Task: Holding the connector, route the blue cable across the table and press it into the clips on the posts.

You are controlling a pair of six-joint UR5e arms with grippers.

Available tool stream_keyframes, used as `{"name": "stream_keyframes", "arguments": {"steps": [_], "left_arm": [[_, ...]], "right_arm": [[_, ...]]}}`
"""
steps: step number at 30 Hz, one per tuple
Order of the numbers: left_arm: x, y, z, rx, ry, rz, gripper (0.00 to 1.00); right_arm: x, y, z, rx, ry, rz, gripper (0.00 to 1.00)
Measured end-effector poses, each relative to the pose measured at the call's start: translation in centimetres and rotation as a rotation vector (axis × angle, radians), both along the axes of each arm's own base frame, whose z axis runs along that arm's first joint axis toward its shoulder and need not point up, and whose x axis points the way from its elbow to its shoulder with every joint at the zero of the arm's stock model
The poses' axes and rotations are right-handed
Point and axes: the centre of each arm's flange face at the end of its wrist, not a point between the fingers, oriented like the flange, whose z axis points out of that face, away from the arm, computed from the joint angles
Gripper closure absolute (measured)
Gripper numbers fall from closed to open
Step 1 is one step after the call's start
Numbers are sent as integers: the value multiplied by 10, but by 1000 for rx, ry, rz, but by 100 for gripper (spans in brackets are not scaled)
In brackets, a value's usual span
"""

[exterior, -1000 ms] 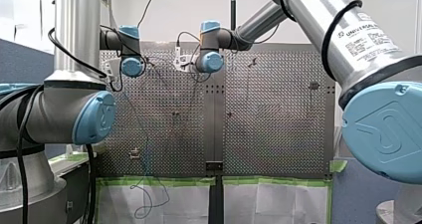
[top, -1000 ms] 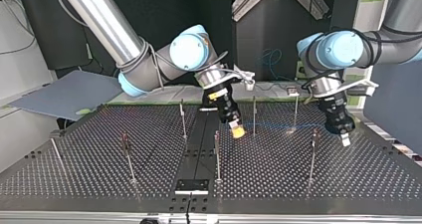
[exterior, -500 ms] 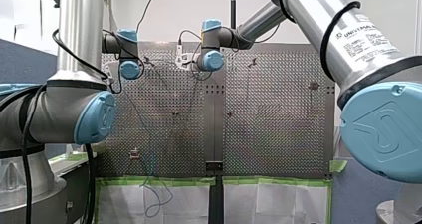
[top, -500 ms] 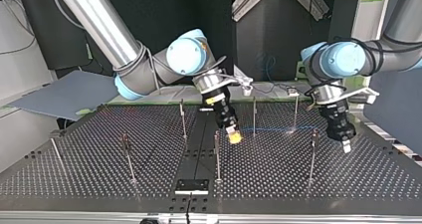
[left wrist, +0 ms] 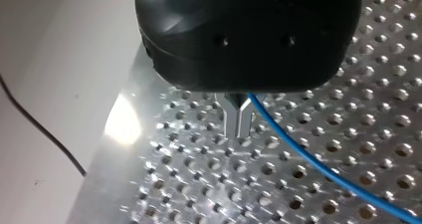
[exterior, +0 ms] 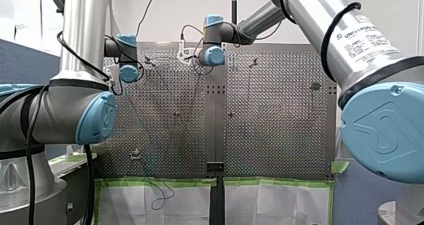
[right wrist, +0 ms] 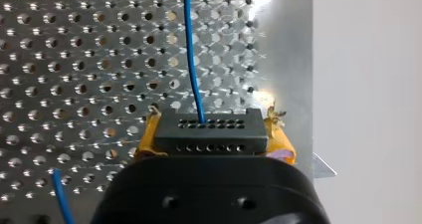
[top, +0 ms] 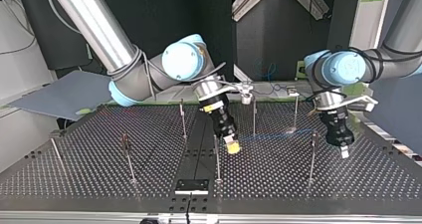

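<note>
Two jaws, one cable (left wrist: pixel 318 167).
The right jaws clamp the connector (right wrist: pixel 208 129), cable leading straight ahead; the left jaws, narrow, pinch the cable.

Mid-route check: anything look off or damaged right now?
The yellow pads of my right pincer look ragged at the edges beside the connector. The cable loops slack past the near edge of the table in the front view. Nothing else stands out.

My left arm (exterior: pixel 82 30) and my right arm (exterior: pixel 310 15): silver, wearing blue caps
Black cable is looping past a Universal Robots label; my right gripper (top: pixel 232 147) is showing yellow pads (right wrist: pixel 147 141), my left gripper (top: pixel 344 153) metal fingers (left wrist: pixel 230 117).
</note>
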Motion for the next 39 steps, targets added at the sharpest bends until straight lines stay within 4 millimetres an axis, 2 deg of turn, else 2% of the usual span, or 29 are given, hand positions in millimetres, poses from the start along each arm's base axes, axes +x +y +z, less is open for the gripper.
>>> {"name": "stream_keyframes", "arguments": {"steps": [5, 10, 16, 20, 23, 32, 39], "left_arm": [[7, 6, 0, -15, -24, -6, 100], [12, 15, -4, -24, -32, -4, 100], [20, 24, -19, -33, -15, -6, 100], [22, 36, -21, -43, -20, 5, 100], [23, 41, -23, -49, -18, 8, 100], [26, 42, -33, -45, 2, -3, 100], [19, 38, -23, -48, 19, -7, 100]], "right_arm": [[1, -2, 12, -8, -10, -3, 100], [4, -3, 11, -7, -6, -2, 100], [19, 2, -16, 9, 64, 9, 100], [32, 8, -37, 12, 107, 24, 100], [40, 13, -45, 13, 118, 35, 100], [45, 15, -42, 10, 114, 41, 100], [48, 20, -32, 8, 124, 47, 100]]}}
